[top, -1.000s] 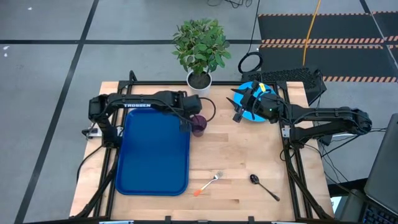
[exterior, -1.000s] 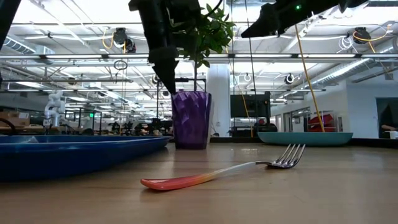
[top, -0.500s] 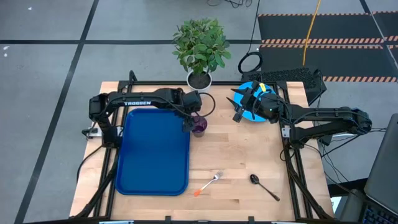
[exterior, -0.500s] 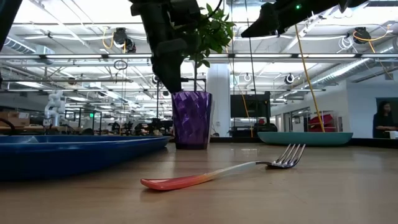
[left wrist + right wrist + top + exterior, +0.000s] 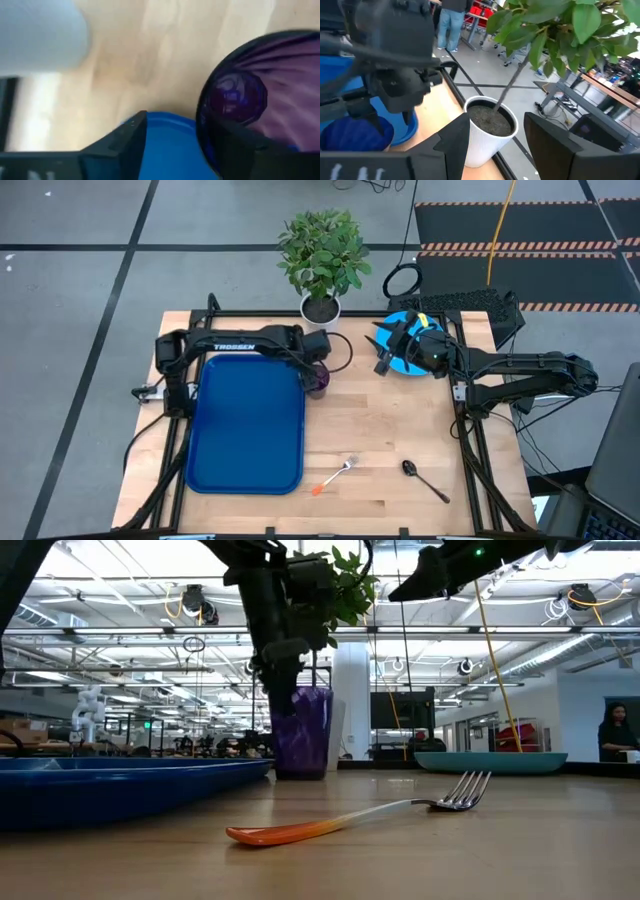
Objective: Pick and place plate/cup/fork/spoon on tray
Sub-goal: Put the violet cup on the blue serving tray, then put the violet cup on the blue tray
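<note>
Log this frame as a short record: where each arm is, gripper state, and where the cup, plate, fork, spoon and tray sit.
left gripper: lowered over the cup, one finger inside it, not closed
right gripper: open, above the plate's near-plant edge
cup: upright on the table, just off the tray's right rim
plate: back right of table, under the right arm
fork: front centre, on bare wood
spoon: right of the fork, on wood
tray: left half of table, nothing on it
placed so far: none

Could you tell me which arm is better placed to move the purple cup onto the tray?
Left, probably: the left gripper is at the cup, beside the tray. The right gripper hovers over the plate.
</note>
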Controlling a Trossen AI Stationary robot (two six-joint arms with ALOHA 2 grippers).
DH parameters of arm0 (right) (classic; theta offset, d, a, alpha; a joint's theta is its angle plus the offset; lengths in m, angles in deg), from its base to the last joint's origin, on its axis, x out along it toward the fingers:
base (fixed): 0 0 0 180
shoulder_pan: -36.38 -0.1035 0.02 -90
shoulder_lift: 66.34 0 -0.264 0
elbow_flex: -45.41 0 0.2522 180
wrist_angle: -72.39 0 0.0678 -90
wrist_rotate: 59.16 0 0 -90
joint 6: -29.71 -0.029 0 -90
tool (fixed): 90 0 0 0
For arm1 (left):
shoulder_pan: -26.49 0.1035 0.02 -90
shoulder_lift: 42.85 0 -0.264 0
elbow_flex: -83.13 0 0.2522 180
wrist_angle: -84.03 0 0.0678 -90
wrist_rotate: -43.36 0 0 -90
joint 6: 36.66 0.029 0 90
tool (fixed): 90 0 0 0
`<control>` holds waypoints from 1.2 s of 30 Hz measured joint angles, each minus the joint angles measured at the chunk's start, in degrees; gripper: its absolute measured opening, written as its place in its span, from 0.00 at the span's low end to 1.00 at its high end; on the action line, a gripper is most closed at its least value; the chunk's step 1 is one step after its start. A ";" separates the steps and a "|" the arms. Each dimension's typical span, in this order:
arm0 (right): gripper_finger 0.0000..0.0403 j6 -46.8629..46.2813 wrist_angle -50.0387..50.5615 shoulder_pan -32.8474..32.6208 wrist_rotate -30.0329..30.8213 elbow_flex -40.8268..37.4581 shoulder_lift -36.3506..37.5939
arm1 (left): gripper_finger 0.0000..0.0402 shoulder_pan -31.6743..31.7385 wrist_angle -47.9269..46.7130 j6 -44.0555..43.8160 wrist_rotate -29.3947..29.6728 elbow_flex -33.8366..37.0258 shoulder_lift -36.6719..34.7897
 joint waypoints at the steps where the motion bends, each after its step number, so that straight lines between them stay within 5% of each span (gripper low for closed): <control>1: 0.45 0.04 0.00 0.00 1.08 0.00 0.00 | 0.44 0.00 0.98 0.38 0.14 0.00 -0.47; 8: 0.45 0.06 0.03 0.00 2.91 0.00 0.00 | 0.04 -0.13 4.77 1.47 -2.11 0.00 -2.42; 21: 0.45 0.03 0.50 0.00 2.91 -0.02 0.00 | 0.06 -0.13 0.72 0.61 -6.17 -2.35 -2.44; 25: 0.45 0.02 0.46 0.00 2.91 -0.02 0.00 | 0.13 -0.31 -1.37 0.81 -7.62 -2.45 -2.42; 36: 0.45 0.00 0.02 0.00 2.91 -0.02 0.00 | 0.56 -0.04 -1.32 0.79 -3.14 -2.38 -1.83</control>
